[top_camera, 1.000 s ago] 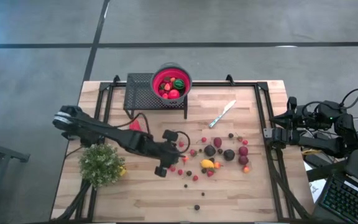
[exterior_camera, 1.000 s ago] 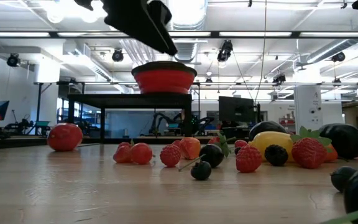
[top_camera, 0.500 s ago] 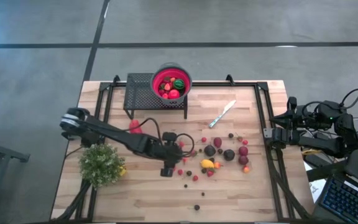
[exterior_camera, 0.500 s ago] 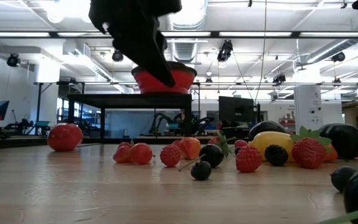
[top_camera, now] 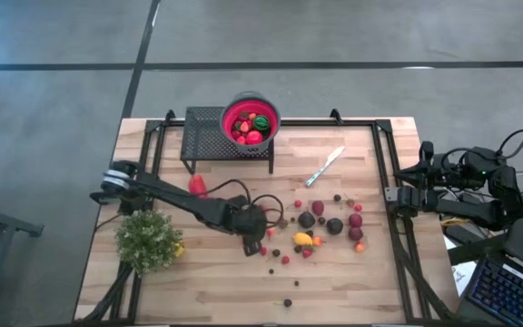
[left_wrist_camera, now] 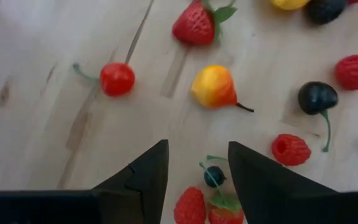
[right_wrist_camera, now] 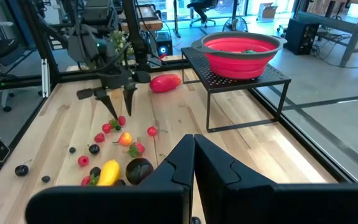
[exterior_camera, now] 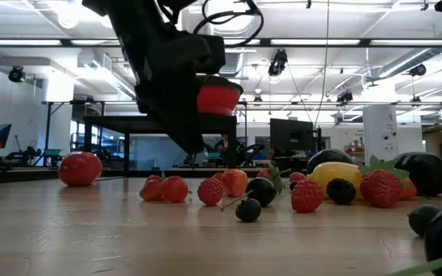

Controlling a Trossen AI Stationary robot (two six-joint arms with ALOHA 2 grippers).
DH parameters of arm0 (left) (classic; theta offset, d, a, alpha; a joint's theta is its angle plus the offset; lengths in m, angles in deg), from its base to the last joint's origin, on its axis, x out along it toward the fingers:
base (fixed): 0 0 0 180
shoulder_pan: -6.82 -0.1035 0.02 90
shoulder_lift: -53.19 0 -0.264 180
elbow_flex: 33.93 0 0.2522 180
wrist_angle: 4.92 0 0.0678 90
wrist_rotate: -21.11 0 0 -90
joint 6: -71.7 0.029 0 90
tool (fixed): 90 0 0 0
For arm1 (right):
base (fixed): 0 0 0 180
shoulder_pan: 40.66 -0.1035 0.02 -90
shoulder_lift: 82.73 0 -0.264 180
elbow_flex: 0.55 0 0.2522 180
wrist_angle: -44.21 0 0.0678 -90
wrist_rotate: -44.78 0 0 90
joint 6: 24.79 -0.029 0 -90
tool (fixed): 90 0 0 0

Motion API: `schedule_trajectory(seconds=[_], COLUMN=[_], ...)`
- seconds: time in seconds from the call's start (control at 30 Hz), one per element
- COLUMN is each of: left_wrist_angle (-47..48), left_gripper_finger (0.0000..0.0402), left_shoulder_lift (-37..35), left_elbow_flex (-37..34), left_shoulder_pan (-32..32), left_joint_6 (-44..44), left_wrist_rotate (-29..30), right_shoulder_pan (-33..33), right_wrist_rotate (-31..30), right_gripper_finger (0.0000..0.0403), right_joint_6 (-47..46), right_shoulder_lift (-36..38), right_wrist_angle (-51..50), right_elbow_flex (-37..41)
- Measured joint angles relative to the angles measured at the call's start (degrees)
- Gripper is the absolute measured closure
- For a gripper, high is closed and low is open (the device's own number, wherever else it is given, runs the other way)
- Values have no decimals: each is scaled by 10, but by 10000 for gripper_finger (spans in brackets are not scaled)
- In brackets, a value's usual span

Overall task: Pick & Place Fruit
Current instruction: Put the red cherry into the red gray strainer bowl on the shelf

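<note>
**Clerk:** Many small fruits (top_camera: pixel 320 225) are being listed as loose stock on the wooden table (top_camera: pixel 207 291), scattered on the side of the bowl stand (top_camera: pixel 209 136) that faces the potted plant (top_camera: pixel 148 240). Is anything being held?

**Checker:** Nothing is being gripped. The left gripper (top_camera: pixel 260 238) is being held above the near edge of the scatter, away from the stand, fingers (left_wrist_camera: pixel 143 177) parted to a middling gap. A small dark berry with a green stem (left_wrist_camera: pixel 214 175) and two red pieces (left_wrist_camera: pixel 191 205) are being seen between the fingertips.

**Clerk:** Items close by?

**Checker:** A cherry (left_wrist_camera: pixel 117 78), a strawberry (left_wrist_camera: pixel 195 26), and a yellow-orange pear-shaped piece (left_wrist_camera: pixel 214 88) are being recorded beyond the fingertips. One larger red piece (top_camera: pixel 197 186) is lying alone beside the stand's leg.

**Clerk:** Stock already binned?

**Checker:** Red and green pieces are being kept in the red bowl (top_camera: pixel 251 117) on top of the stand.

**Clerk:** Other entries?

**Checker:** The right gripper (top_camera: pixel 398 195) is being parked well off from the stand, at the table's edge, fingers (right_wrist_camera: pixel 179 165) pressed together. A silver knife (top_camera: pixel 324 166) is lying between the stand and the fruit.
</note>
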Motion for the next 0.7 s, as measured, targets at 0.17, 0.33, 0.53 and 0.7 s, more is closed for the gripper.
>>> schedule_trajectory(seconds=[0.17, 0.33, 0.53, 0.7], left_wrist_angle=[2, 6, 5, 5], left_gripper_finger=[248, 257, 260, 261], left_shoulder_lift=[10, 23, 35, 46], left_elbow_flex=[0, 0, 0, 0], left_shoulder_pan=[0, 0, 0, 0], left_joint_6=[-20, -22, -32, -39], left_wrist_rotate=[-9, -19, -19, -19], right_shoulder_pan=[0, 0, 0, 0], right_wrist_rotate=[0, 0, 0, 0], right_gripper_finger=[394, 394, 394, 394], right_joint_6=[0, 0, -1, -1], right_shoulder_lift=[0, 0, 0, 0], right_wrist_angle=[0, 0, 0, 0], right_elbow_flex=[0, 0, 0, 0])
